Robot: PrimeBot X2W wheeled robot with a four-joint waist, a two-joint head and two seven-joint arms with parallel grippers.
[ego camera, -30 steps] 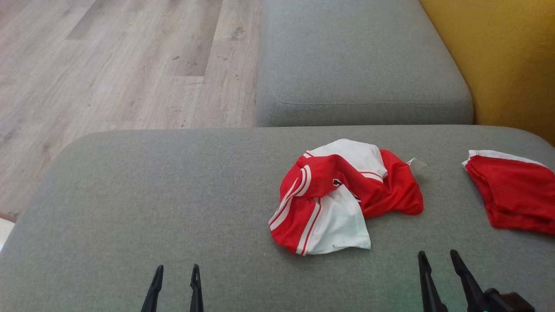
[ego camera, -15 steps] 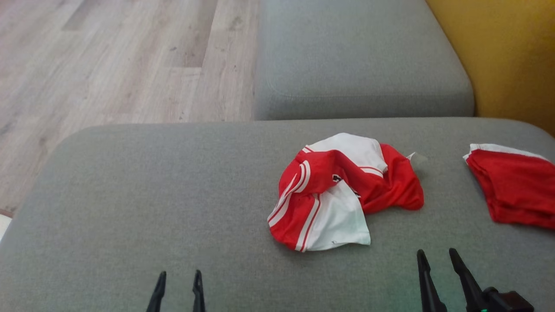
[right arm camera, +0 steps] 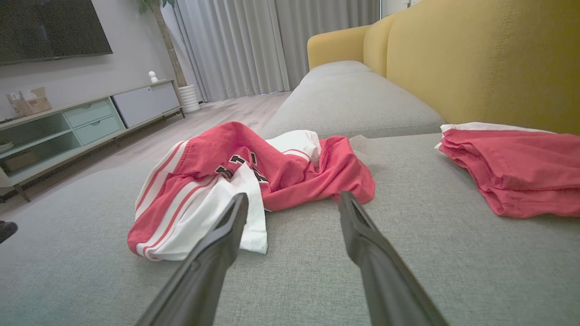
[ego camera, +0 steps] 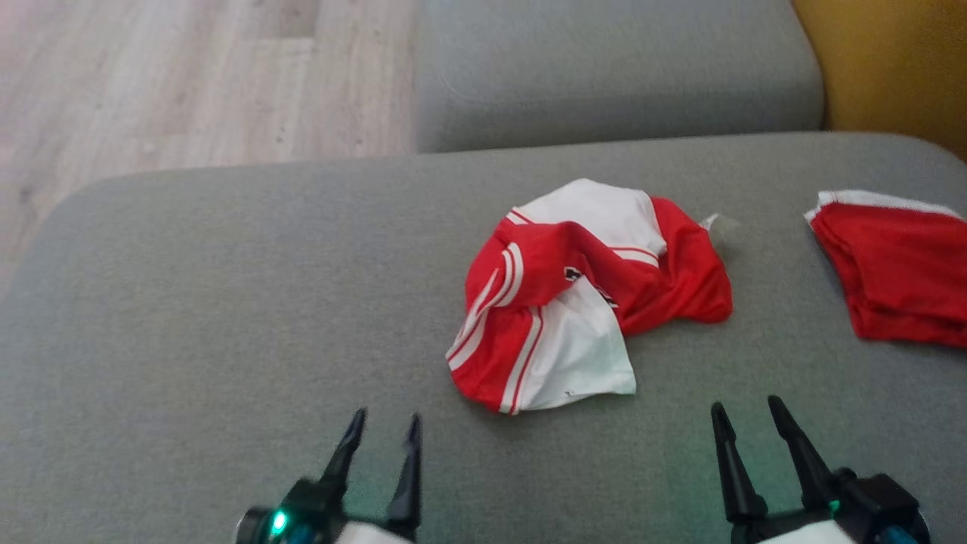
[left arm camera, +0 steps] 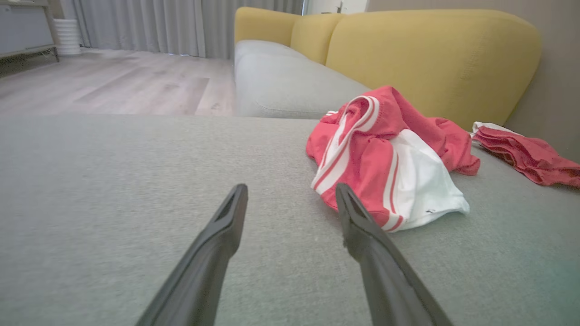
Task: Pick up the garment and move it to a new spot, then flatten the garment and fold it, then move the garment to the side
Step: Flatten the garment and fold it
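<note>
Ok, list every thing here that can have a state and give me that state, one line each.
Red and white fabric garment: crumpled in a heap on the grey sofa cushion, not held.
Red fabric garment with white trim: lying flat in layers, apart from the heap, to its right.
Left gripper: open, empty, short of the heap.
Right gripper: open, empty, short of the heap.

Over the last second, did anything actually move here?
The head view tipped down, so the whole picture slid. The left end effector moved quickly forward and rightward, toward the crumpled red-and-white garment. Nothing was grabbed or let go: both end effectors stay open and empty. The right end effector, that garment and the red garment beside it kept their places on the grey cushion.
</note>
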